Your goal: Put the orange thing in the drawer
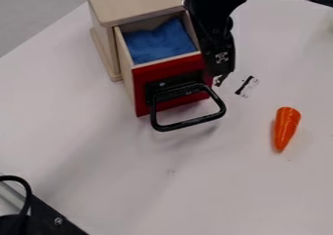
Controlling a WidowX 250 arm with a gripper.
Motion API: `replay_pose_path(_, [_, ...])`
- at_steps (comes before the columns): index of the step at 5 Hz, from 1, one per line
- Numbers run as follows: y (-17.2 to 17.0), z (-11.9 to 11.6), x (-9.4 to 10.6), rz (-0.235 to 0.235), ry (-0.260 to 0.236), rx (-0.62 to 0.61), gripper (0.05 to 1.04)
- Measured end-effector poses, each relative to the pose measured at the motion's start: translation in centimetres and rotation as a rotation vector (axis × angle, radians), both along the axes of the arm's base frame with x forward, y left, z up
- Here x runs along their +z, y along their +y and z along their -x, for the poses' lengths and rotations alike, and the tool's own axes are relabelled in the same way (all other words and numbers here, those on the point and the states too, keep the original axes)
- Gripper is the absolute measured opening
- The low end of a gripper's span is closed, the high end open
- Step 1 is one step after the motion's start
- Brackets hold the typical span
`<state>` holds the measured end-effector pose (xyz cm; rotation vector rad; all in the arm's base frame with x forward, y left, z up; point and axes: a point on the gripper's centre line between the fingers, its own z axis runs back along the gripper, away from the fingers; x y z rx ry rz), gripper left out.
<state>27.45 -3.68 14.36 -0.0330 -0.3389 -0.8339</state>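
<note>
My black gripper (220,79) hangs from the top edge at the right front corner of the drawer, covering part of its right side. An orange carrot-shaped thing (286,128) lies on the white table to the right of the drawer, its narrow end toward the near edge. It is apart from the gripper, which is above and left of it. The drawer (166,59) is pulled out of its wooden box, with a red front and a black loop handle. Blue cloth (161,41) lies inside it.
The pale wooden box (133,2) with a slot in its top stands at the upper left. The black handle (190,125) juts out over the table (130,180). Black hardware with a cable (48,219) is at the lower left. Something yellow and black is at the top right.
</note>
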Motion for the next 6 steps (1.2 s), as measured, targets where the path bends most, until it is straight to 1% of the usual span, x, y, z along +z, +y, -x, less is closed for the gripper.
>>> replay_pose_path(1, [-0.1, 0.2, -0.8, 0.003, 0.028, 0.001, 0.997])
replay_pose_path(2, [-0.9, -0.8, -1.4, 0.056, 0.060, 0.034, 0.997])
replay_pose_path(3, [-1.9, -1.6, -2.1, 0.080, 0.082, 0.072, 0.997])
replay_pose_path(4, [-3.7, -1.8, -3.9, 0.054, 0.135, 0.109, 0.997])
replay_pose_path(6, [-6.6, -1.7, -7.5, -0.009, 0.206, 0.244, 0.997])
